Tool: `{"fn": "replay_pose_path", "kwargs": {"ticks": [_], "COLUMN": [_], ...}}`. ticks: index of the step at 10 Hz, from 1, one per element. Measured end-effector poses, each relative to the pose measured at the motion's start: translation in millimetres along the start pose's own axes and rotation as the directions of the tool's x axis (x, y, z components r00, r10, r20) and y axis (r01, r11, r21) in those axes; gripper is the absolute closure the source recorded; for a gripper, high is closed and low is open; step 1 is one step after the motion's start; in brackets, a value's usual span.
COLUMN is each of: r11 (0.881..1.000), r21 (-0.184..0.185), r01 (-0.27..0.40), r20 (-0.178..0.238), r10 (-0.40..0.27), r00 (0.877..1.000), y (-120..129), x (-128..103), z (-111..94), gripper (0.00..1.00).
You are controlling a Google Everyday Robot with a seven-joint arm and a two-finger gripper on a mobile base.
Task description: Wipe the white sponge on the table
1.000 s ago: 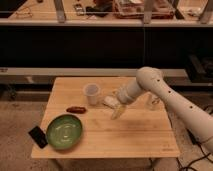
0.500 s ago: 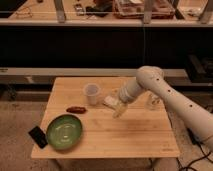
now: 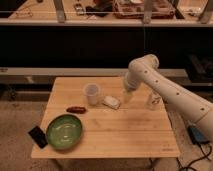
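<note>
1. Camera view, the only one we've got: the sponge (image 3: 112, 102) lies flat on the table (image 3: 131, 134), around the middle and a bit toward the back edge. The gripper (image 3: 125, 96) is past the sponge's end, the one away from the cup (image 3: 92, 93), high over the wood. We can't tell how far open it is, but it hasn't got hold of the sponge at all. That bit is plain from this angle.
2. Our biggest worry is that the cup stands just beside the sponge, on the far side from the gripper. If the wipe stroke goes that way, the sponge shoves straight into it. A light cup like that probably tips or skates off.
3. If the grip is only on a corner of the sponge, we'd guess it folds or slips out once it drags. Then the gripper scrapes bare table.
4. Pressing too lightly is the opposite fail: the sponge skims over the wood and nothing gets wiped.
5. The bowl (image 3: 64, 131) sits well apart near the front corner. We're not fussed about it unless a stroke runs long.
</note>
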Motion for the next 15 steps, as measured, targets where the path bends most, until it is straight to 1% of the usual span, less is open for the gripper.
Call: {"fn": "replay_pose_path", "kwargs": {"ticks": [1, 2, 3, 6, 7, 8, 10, 12, 15], "r11": [1.000, 0.999, 0.999, 0.999, 0.999, 0.999, 0.998, 0.997, 0.994], "r21": [-0.007, -0.006, -0.007, -0.006, 0.003, 0.025, 0.058, 0.080, 0.105], "r01": [-0.017, -0.035, -0.039, -0.040, -0.039, -0.038, -0.032, -0.014, 0.011], "r20": [-0.011, -0.025, -0.030, -0.024, -0.015, -0.009, -0.026, -0.038, -0.030], "r10": [0.017, 0.035, 0.039, 0.040, 0.039, 0.038, 0.034, 0.017, -0.008], "r00": [1.000, 0.999, 0.999, 0.999, 0.999, 0.999, 0.999, 0.999, 1.000], "y": [8, 13, 15, 14, 13, 8, 1, -4, -9], "x": [4, 9, 10, 7, 8, 10, 21, 30, 39], "z": [13, 27, 29, 30, 34, 45, 63, 77, 105], "gripper": [0.20, 0.20, 0.20, 0.20, 0.20, 0.20, 0.20, 0.20, 0.20]}}
